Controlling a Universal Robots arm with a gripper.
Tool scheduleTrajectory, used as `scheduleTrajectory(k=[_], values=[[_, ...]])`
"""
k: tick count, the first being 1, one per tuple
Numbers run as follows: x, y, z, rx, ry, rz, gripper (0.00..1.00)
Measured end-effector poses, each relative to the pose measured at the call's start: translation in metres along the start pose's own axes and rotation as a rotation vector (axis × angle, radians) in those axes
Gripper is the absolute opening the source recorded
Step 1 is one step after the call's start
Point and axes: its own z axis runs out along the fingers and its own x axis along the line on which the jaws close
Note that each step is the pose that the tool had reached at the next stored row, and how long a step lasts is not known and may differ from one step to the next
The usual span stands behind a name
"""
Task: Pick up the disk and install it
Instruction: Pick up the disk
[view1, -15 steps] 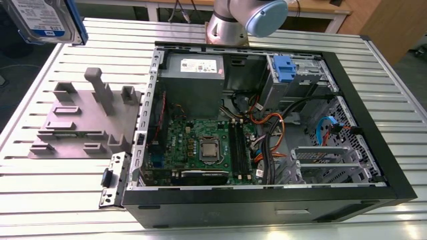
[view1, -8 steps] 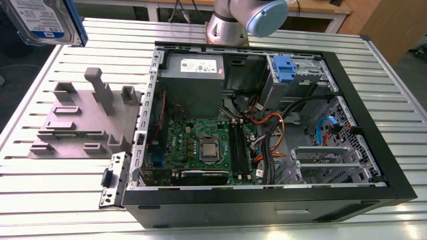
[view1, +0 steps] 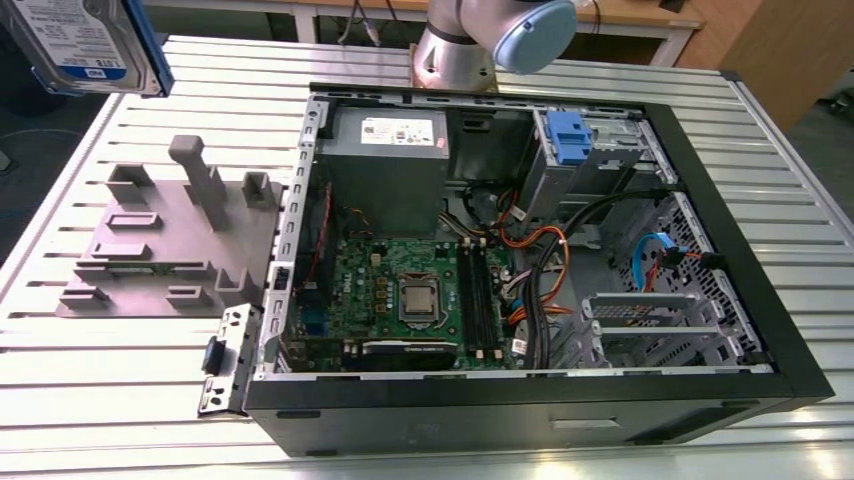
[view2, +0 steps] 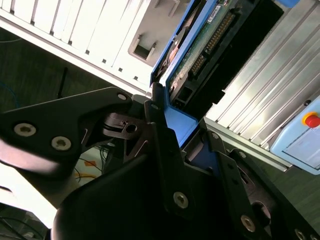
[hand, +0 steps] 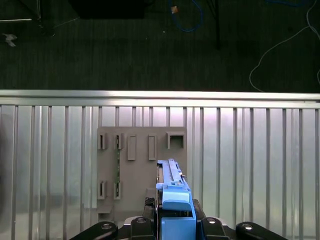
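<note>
a: where's the disk (view1: 83, 45)?

b: lifted clear of the table (view1: 120, 400), over its corner at the exterior view's upper left. in the first wrist view the gripper (hand: 175, 214) is clenched on it, fingers pinching the blue side rails, and the drive sticks out edge-on past them.

a: so what worries you?

b: the hold first. as far as i can tell it grips only one end of the drive. a jolt could pivot the disk in the fingers or let it slide on the plastic, and below it there's the table top and the grey fixture plate.

a: and further along?

b: the grey fixture plate (view1: 147, 255) sits near the table's left edge with posts standing up. a low pass could clip one. then comes the computer case (view1: 534, 410), open in the middle of the table. its near wall and the power supply (view1: 387, 150) could both catch a drive that is carried tilted.

a: inside the case?

b: orange and black cables (view1: 534, 245) lie loose just beside the drive bay (view1: 627, 150), at the case's near right corner. they could snag a rail. if the disk has twisted at all, the rails could jam at the bay.
</note>
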Motion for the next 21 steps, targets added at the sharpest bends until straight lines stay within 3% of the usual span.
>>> scheduleTrajectory(k=[11,21], values=[[0.0065,-0.0045,0.0003,-0.0001,0.0,0.0,0.36],[0.0083,-0.0168,0.0005,0.0,0.0,0.0,0.36]])
